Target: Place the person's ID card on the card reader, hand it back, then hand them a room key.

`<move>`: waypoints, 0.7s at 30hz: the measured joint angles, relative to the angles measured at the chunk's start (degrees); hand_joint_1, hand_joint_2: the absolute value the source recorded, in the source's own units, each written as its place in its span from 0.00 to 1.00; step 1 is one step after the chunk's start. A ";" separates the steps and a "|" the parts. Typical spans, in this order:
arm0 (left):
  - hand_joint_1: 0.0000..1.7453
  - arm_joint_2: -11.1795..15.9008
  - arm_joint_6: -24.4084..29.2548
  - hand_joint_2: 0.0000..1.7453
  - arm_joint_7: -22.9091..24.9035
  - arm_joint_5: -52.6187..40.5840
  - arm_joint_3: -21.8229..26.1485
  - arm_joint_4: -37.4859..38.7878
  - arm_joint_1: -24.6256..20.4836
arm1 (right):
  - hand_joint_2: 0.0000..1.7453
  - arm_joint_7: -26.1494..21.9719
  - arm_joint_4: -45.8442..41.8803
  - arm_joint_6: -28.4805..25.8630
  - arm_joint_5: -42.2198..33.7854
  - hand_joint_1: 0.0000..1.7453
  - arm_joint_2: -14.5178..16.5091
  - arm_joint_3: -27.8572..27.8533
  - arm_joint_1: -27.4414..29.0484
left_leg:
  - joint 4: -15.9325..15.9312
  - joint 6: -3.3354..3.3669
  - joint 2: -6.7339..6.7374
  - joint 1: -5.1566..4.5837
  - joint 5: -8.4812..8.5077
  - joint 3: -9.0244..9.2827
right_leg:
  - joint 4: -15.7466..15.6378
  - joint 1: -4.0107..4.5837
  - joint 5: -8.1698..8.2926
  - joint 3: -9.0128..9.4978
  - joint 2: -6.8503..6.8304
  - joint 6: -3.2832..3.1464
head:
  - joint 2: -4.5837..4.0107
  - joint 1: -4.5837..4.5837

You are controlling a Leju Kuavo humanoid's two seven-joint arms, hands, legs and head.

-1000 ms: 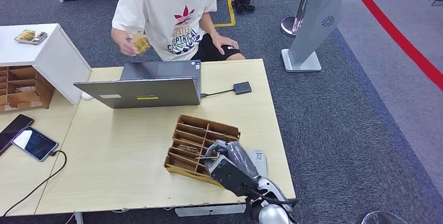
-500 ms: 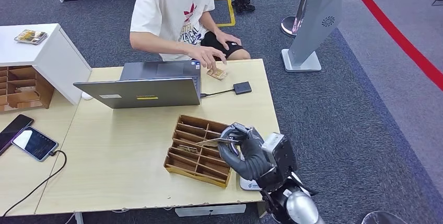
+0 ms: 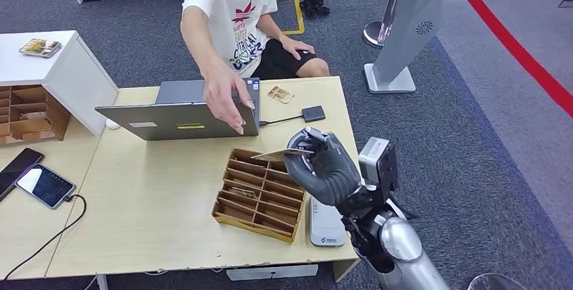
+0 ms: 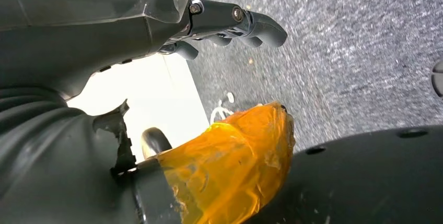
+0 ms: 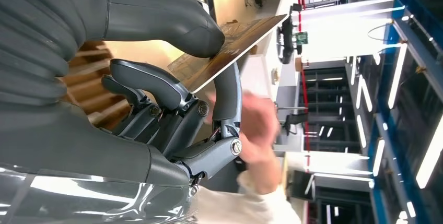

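Key card (image 3: 278, 154) sits pinched in the robot's right hand (image 3: 323, 168), thumb (image 5: 172, 23) beneath and a dark finger on top, the other fingers curled in below. The card is held roughly flat, raised above the far edge of the wooden tray (image 3: 260, 193), pointing toward the person (image 3: 233, 6) across the table (image 3: 148, 195). The person's hand (image 3: 226, 97) reaches over the laptop (image 3: 181, 117) lid, close to the card but not touching it. In the right wrist view that hand is a blur just beyond the card's edge.

ID card (image 3: 280, 94) lies on the table's far side, beside the laptop and near the small black reader (image 3: 313, 113), which is cabled to the laptop. A white device (image 3: 326, 222) rests on the near edge next to the tray.

Left hand (image 4: 156, 41) hangs over grey carpet, fingers (image 4: 235, 23) slightly bent and apart, holding nothing; its thumb is wrapped in orange tape.
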 joint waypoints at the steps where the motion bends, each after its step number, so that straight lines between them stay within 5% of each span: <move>1: 0.00 0.11 0.02 0.00 0.09 -0.60 0.00 -0.13 -0.03 | 1.00 0.56 0.27 -0.14 -0.16 1.00 0.14 0.25 -1.70 | 0.00 0.00 0.00 0.00 0.01 0.00 | 0.00 0.00 0.01 0.00 0.00 0.00 | 0.00 0.00; 10: 0.00 1.11 -0.51 0.00 1.76 -6.42 0.00 -1.00 -0.78 | 1.00 5.93 7.85 -5.78 5.81 1.00 3.41 2.95 -17.43 | 0.00 0.00 -0.02 0.00 0.04 0.00 | 0.02 0.00 0.03 0.00 -0.01 0.01 | 0.00 0.00; 21: 0.00 1.51 -2.11 0.00 3.02 -9.17 -0.02 -1.38 -1.48 | 1.00 10.47 18.81 -7.59 20.44 1.00 7.77 6.54 -25.94 | 0.00 0.00 -0.02 0.01 0.04 -0.01 | 0.01 0.01 0.03 -0.01 0.00 0.01 | 0.00 0.00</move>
